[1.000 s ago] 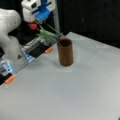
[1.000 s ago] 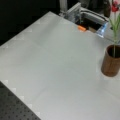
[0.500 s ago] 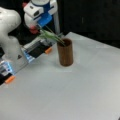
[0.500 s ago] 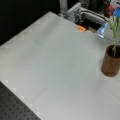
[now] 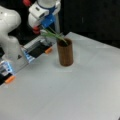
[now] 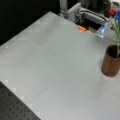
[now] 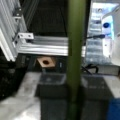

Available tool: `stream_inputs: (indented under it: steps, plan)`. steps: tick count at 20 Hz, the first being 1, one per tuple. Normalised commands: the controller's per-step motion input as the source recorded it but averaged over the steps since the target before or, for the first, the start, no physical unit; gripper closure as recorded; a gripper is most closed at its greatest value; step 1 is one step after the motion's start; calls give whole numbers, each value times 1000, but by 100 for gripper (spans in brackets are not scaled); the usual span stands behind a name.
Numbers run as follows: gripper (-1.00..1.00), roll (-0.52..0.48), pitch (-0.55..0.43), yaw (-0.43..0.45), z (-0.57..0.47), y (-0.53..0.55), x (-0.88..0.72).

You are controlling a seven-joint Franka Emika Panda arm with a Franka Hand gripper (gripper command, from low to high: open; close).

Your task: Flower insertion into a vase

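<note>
Loads of free room on this one; the pale table [image 5: 75, 95] is bare across the whole near and right part in a front view, and in a front view [image 6: 50, 62] the left and middle are open too, with a dark perforated board [image 6: 15, 110] past the bottom-left edge; the clutter sits only along the far edge: aluminium framing [image 6: 75, 11], small orange blocks [image 5: 48, 50] and some lit blue bits.

Arm next; the white arm [image 5: 10, 37] rises at a front view's left, its base right at the table's far-left edge, and reaches over toward the top middle; the claw [image 5: 43, 28], with blue parts on it, hangs tilted, above and to the left of the vase, well clear of the table; it looks clamped on the flower stem [image 5: 53, 35], which runs slanting down and to the right from it; in the wrist view the green stem [image 7: 75, 57] fills the centre as a thick vertical bar, so the grip seems narrow around it.

The vase [image 5: 65, 52] is the dark-brown straight cup standing upright on the table, near the far edge, just right of the orange block; in a front view [image 6: 111, 61] it's at the right edge; the stem's lower end dips inside its rim in both front views; how deep, can't tell; green leaves [image 6: 116, 28] stick up above it.
</note>
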Motion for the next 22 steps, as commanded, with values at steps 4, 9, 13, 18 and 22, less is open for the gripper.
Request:
stream_inputs:
  steps: [4,9,13,18,22]
  plan:
    - [100,-38,449,55,97,72,340]
    - [100,-59,452,-23,50,42,470]
    - [100,-84,409,-11,28,-5,423]
    - [100,-158,348,44,30,-49,366]
    - [100,-194,284,72,6,-39,396]
